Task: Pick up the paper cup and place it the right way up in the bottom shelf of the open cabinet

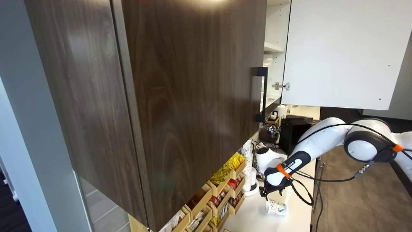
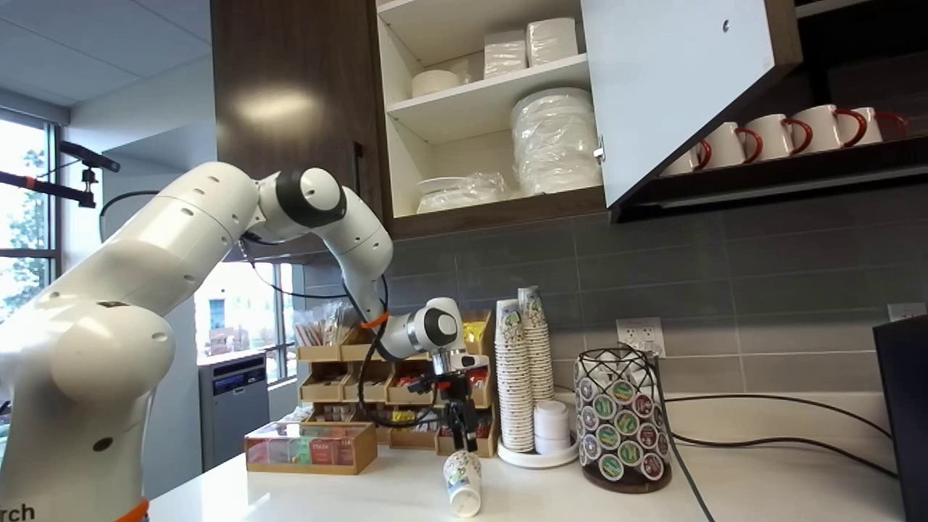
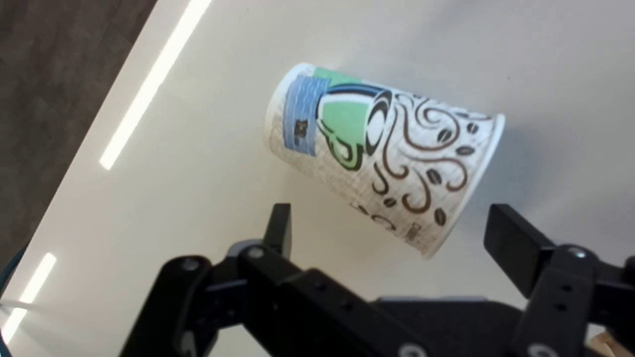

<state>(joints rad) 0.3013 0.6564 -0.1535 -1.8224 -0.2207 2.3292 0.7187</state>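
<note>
You can count one paper cup (image 3: 382,153), lying on its side on the white counter (image 3: 188,188), near the front edge by the brown floor (image 3: 59,64). Its small end points at that edge, and its wide end points toward the back edge. You have one white robot arm (image 2: 185,225) with one black gripper (image 3: 392,225). Its two fingers (image 3: 280,225) stand wide apart, with a gap between each one and the cup. In an exterior view, near the back edge, you can count two tall stacks of cups (image 2: 513,384) on one round white tray (image 2: 533,458), one round wire holder (image 2: 627,483) and one wooden rack (image 2: 406,396). One clear-topped box (image 2: 365,449) is near the left edge. Above the back edge is one open cabinet (image 2: 402,163), with one door (image 2: 674,80) swung out. Its bottom shelf (image 2: 512,196) has two piles in clear plastic (image 2: 554,145), one low and one tall. Five mugs (image 2: 768,138) with red handles stand to the right. In an exterior view you also see one dark brown door (image 1: 199,96) with one black handle (image 1: 264,93). Your cup is white, with one green mug, one blue patch, brown curls and dark beans drawn on it. Its rim is white, and it gets thinner toward the bottom.
</note>
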